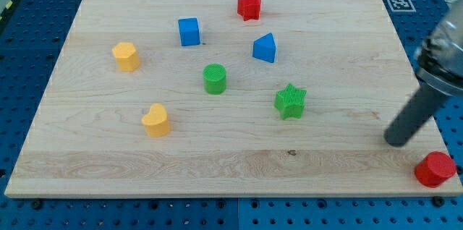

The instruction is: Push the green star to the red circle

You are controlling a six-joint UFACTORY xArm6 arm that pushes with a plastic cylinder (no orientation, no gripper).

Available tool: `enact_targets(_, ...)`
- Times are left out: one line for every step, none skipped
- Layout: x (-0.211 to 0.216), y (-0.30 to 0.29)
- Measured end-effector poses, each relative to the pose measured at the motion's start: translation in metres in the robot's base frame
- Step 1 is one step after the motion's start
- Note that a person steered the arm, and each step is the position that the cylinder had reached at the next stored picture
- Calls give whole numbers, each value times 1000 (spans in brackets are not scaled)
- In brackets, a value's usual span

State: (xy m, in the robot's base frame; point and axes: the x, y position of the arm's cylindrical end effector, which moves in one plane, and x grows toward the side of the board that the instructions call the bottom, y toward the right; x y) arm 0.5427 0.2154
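The green star (pixel 291 101) lies right of the board's middle. The red circle (pixel 435 169) sits at the view's bottom right, at the board's corner edge. My tip (pixel 397 142) rests on the board near its right edge, well to the right of the green star and a little above and left of the red circle, touching neither.
On the wooden board (pixel 108 165): a red star (pixel 249 6) at the top, a blue cube (pixel 189 32), a blue triangular block (pixel 265 48), a green cylinder (pixel 215 79), a yellow hexagonal block (pixel 126 56) and a yellow heart (pixel 155 120).
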Motion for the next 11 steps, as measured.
enact_targets(-32,-30)
enact_targets(-39,-50)
enact_targets(-74,-55)
enact_targets(-99,-80)
enact_targets(-99,-125)
enact_targets(-99,-160)
enact_targets(-97,-181)
enact_targets(-80,-181)
enact_targets(-70,-176)
enact_targets(-70,-167)
enact_targets(-70,-158)
